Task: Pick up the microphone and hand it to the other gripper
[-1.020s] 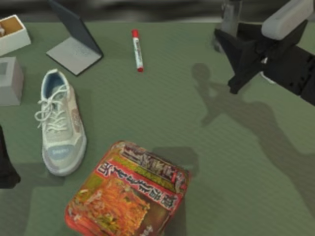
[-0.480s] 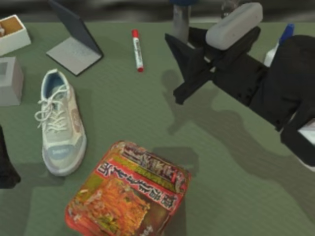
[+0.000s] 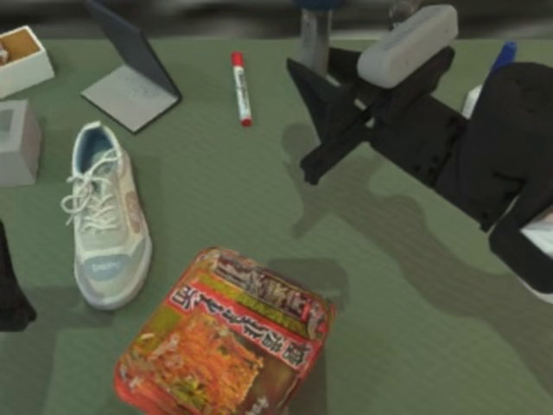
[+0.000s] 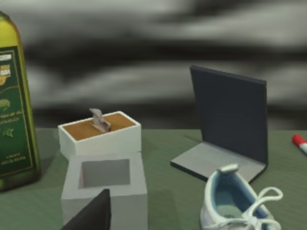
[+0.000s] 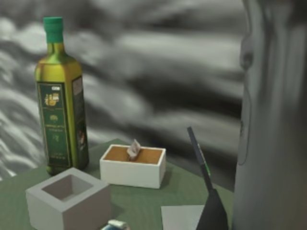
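Note:
The microphone (image 3: 316, 43) stands upright in the air over the table's back edge, just right of the middle. Its grey handle points down and its navy head (image 3: 316, 3) is cut off by the top of the top view. My right gripper (image 3: 321, 82) is shut on the lower handle, and its shadow falls on the green cloth below. In the right wrist view the handle (image 5: 273, 120) fills one side as a wide grey column. The other gripper, my left one (image 3: 9, 298), sits parked at the table's left edge, far from the microphone.
A red-capped marker (image 3: 241, 86) lies left of the microphone. A white shoe (image 3: 104, 216) and a noodle pack (image 3: 229, 337) lie further forward. A dark stand (image 3: 130, 69), white box (image 3: 22, 56) and grey block (image 3: 15, 143) fill the back left. A glue bottle (image 3: 505, 54) shows behind my right arm.
My right gripper has carried the microphone leftward along the back of the table, most of it in the first half second. The left arm has not moved.

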Tool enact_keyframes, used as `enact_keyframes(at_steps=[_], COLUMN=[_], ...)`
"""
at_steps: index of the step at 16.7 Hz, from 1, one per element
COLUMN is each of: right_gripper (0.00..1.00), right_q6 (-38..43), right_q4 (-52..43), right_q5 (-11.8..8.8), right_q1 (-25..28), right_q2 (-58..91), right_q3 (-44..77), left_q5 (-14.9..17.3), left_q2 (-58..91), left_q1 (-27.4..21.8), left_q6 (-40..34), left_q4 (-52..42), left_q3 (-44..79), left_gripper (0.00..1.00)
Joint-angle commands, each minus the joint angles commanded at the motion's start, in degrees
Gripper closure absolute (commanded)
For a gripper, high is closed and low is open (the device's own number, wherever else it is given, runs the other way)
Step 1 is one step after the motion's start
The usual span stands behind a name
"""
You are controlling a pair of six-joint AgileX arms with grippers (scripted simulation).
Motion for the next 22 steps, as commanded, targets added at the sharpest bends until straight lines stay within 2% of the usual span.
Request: enact_keyframes(at_steps=[4,7,17,22], right_gripper=[1.00,1.00,1.00,1.00], right_q6=[0.0,0.0,0.0,0.0], right_q4=[0.0,0.0,0.0,0.0], right_q5=[0.0,0.0,0.0,0.0], right_q1=[0.0,0.0,0.0,0.0], right_q2=[0.0,0.0,0.0,0.0], right_q3=[0.0,0.0,0.0,0.0], left_q5=[0.5,4.0,24.4,32.1], left_q2=[0.7,6.3,50.1,64.9], left_q1=[-0.4,-2.6,-16.0,-21.0], left_q6=[0.0,0.1,0.7,1.0], left_q4=[0.4,3.2,18.8,25.0], left_q3=[0.6,4.7,28.3,37.5], left_gripper=[0.00,0.00,0.00,0.00])
